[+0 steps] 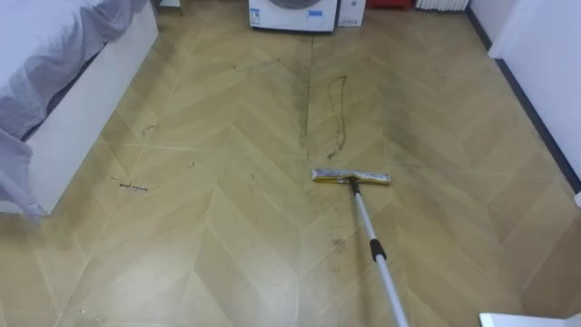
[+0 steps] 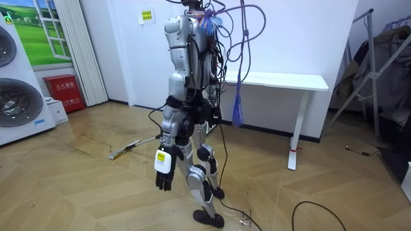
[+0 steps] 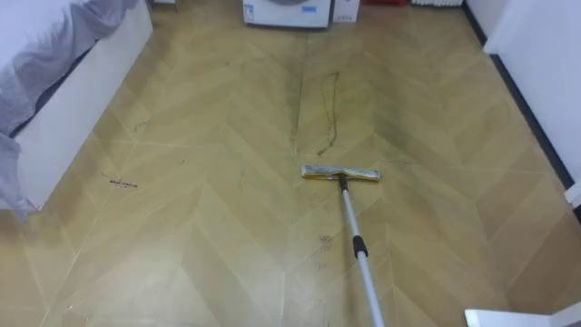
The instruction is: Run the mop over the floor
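Left hand: the left hand (image 2: 165, 180) hung low beside the robot's thigh, fingers loosely relaxed, nothing in it.
Mop: and there was the mop (image 1: 368, 227), down on the floor (image 1: 227, 245), well ahead of that hand and off toward the robot's right, clear of it.
Mop head: the flat mop head (image 1: 351, 176) lay crosswise on the boards, the part farthest from the hand; the pale handle ran back from it toward the robot.
Handle's near end: it passed behind the robot's body in the room view, so I could not tell what held it.
Streak: a thin dark looping streak (image 1: 338, 113) marked the boards just beyond the mop head, farther still from the hand.
Robot: it stood upright, facing the washing machine (image 1: 292, 14).
Bed: the bed (image 1: 82, 109), draped in grey cloth, sat forward of the hand on its outer side.
Surface: a white surface (image 2: 282, 79) stood across the robot's body from the hand, against the wall.
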